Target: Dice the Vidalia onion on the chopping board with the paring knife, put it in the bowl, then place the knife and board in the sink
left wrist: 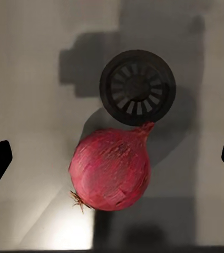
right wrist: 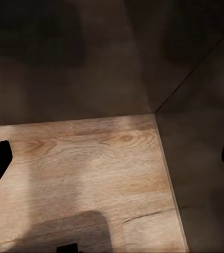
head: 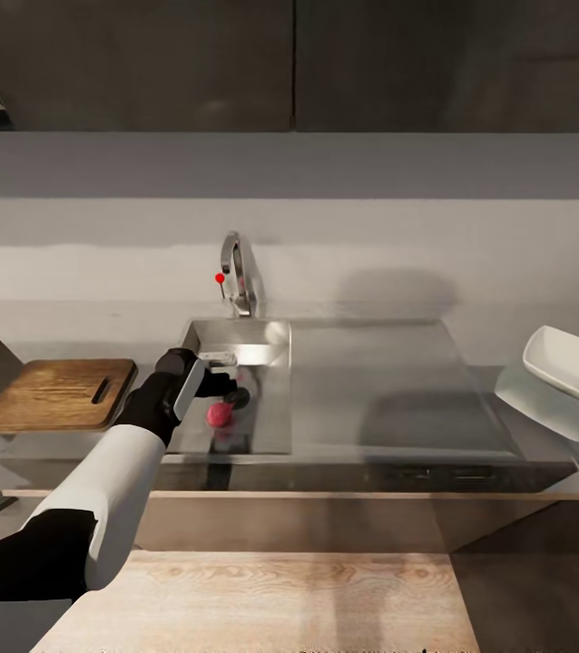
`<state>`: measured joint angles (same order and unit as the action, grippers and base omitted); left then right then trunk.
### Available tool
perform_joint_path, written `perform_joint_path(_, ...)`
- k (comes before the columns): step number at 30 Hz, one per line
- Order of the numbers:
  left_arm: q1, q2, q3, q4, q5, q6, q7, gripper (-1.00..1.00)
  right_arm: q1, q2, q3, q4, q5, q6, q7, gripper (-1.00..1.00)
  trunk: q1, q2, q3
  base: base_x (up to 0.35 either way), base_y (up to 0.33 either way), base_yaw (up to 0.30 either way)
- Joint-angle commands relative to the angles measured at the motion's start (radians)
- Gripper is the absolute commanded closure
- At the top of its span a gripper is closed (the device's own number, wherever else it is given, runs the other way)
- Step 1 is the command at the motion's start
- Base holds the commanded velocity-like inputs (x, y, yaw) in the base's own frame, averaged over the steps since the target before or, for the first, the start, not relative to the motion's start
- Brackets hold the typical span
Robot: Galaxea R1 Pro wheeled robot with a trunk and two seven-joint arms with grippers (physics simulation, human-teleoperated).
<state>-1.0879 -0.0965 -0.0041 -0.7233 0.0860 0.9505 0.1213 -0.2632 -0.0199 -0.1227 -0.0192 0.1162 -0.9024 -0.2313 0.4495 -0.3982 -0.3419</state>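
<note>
The pink Vidalia onion (head: pixel 219 414) lies on the floor of the steel sink (head: pixel 267 337), just in front of the round drain (left wrist: pixel 138 87). My left gripper (head: pixel 224 384) hangs above the basin right over it. In the left wrist view the onion (left wrist: pixel 112 168) sits between the two spread fingertips, so the left gripper (left wrist: pixel 114 162) is open and not touching it. The chopping board (head: pixel 58 393) lies on the countertop (head: pixel 398 390) left of the sink. The white bowl (head: pixel 575 363) stands at the far right. The paring knife is out of view. My right gripper (right wrist: pixel 113 161) is open and empty.
The chrome tap (head: pixel 238 277) with its red dot rises behind the basin. A flat drainboard (head: pixel 389 363) runs right of the sink. Dark wall cabinets (head: pixel 289 63) hang above. A light wooden surface (head: pixel 280 599) lies close in front of me, below the right gripper.
</note>
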Motion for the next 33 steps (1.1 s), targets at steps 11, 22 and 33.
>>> perform_joint_path(11,0.0,0.0,-0.001,0.001,0.01,0.004,0.009,-1.0,-0.001,-0.006,-0.009,-0.001,0.011,0.059,0.005,-1.0,0.0,-0.002,-0.005,0.0,0.002,0.0)
perform_joint_path(22,0.0,0.0,0.0,0.011,0.01,0.002,0.009,-1.0,-0.001,-0.001,-0.009,-0.002,0.01,0.065,0.013,-1.0,0.0,-0.002,-0.007,0.0,0.0,0.0)
perform_joint_path(33,0.0,0.0,-0.001,0.021,0.011,0.002,0.008,-1.0,-0.001,0.0,-0.009,-0.002,0.01,0.065,0.013,-1.0,0.0,-0.002,-0.023,0.0,0.0,0.0)
